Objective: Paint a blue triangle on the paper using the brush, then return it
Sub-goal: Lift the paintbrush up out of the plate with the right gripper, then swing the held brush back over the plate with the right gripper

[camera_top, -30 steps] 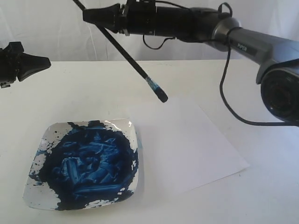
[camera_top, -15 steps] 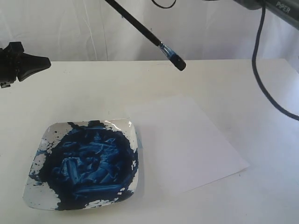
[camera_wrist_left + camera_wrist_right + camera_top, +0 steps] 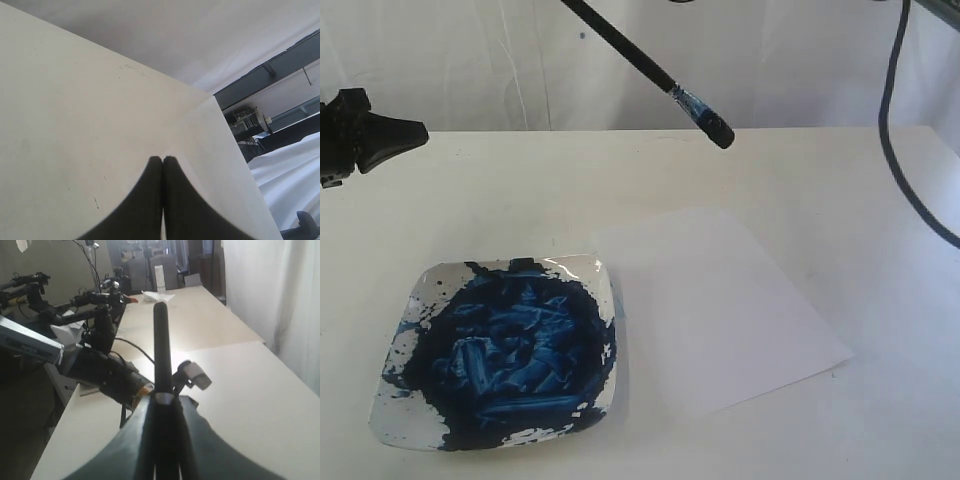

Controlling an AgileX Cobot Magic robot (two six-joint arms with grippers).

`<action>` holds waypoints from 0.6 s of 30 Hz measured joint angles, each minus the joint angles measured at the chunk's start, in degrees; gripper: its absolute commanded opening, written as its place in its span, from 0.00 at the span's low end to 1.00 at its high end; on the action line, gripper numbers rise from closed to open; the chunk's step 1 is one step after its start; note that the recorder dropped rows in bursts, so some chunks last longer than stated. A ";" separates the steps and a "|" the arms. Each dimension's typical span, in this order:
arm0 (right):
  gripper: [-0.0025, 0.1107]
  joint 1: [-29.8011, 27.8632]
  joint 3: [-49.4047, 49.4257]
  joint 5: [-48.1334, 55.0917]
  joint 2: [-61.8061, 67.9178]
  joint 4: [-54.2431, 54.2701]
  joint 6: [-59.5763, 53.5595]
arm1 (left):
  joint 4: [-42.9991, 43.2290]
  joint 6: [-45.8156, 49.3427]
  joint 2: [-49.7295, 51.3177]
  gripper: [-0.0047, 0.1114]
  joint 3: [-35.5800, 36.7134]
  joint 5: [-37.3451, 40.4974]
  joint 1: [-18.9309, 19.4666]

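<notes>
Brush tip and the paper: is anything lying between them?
No. In the exterior view only bare table lies between the raised brush and the blank paper.

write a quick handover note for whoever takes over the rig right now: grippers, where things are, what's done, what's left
Right gripper: shut on the brush, held up in the air; its tip is dark with blue paint and touches nothing.
Left gripper: shut, empty, over the left side of the table.
Paper: flat on the table beside the plate smeared with blue paint; blank.
Done: brush picked up and, judging by the tip, loaded.
Left: paint the blue triangle on the paper, then return the brush.
</notes>
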 measured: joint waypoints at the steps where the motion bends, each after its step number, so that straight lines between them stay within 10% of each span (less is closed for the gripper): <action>1: 0.02 0.22 0.00 0.00 0.10 -1.56 1.01 | -0.08 0.00 0.00 0.04 0.00 0.00 0.00; 18: 0.02 8.11 0.00 -0.01 7.29 -11.78 5.04 | -1.34 -7.46 -0.21 0.04 0.00 0.00 -0.74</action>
